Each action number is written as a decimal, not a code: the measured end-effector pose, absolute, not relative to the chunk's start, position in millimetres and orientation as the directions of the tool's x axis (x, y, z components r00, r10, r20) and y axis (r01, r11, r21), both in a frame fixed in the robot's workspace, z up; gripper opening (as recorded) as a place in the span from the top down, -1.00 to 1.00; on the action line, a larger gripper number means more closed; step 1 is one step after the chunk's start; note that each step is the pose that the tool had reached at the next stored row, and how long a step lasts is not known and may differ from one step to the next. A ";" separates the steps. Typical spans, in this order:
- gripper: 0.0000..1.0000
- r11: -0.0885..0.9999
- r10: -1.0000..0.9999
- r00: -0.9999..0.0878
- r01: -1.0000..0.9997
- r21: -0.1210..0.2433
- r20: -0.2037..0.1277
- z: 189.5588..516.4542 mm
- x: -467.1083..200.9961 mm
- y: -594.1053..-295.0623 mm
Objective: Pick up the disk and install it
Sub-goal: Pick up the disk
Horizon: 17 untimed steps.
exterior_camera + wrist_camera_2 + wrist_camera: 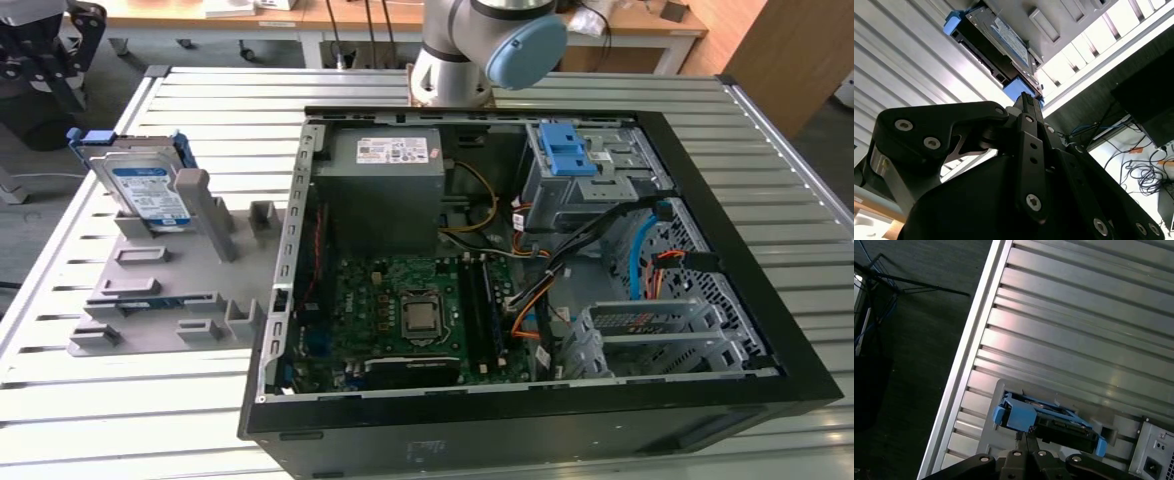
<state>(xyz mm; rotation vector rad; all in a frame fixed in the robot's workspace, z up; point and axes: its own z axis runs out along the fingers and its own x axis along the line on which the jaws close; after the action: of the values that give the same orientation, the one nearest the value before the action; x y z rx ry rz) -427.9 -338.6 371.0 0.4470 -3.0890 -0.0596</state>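
Slatted aluminium table (214,110) fills the exterior view, with wooden desks behind it and the grey base of the robot arm (461,50) at its far edge. On the table lies a large black computer case (534,430), on its side with the panel off. Inside it sit a grey box-shaped power supply with a white sticker (384,185), a green motherboard (400,300) nearer the camera, a grey metal drive cage (601,190) topped by a light-blue plastic latch piece (567,150), and loose orange, black and blue cables between them.

Just beside the case, on the exterior view's left, rests a flat grey plastic holder with raised slots (147,290). At its far corner stands the disk (144,185), a flat silver rectangular hard drive. It is on edge and leaning slightly, its white-and-blue label faces the camera, and a blue plastic carrier frame runs round its edges. In both wrist views the disk (1009,37) (1054,422) shows in that same holder, its dark underside and blue frame ends turned toward the arm.

The black gripper (1023,437) points at the disk's blue frame end, fingers (1026,107) pressed together with nothing between them. Whether the tips touch the frame I cannot tell.
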 end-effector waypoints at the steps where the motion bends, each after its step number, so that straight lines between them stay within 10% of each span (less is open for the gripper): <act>1: 0.79 0.957 -0.287 -0.958 -0.286 0.041 0.014 371.0 -427.9 -338.6; 17: 0.79 0.930 -0.366 -0.930 -0.366 0.040 0.012 370.8 -427.8 -338.6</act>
<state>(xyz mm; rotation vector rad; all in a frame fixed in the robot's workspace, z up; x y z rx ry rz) -427.8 -338.6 370.8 0.5820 -3.0671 -0.0577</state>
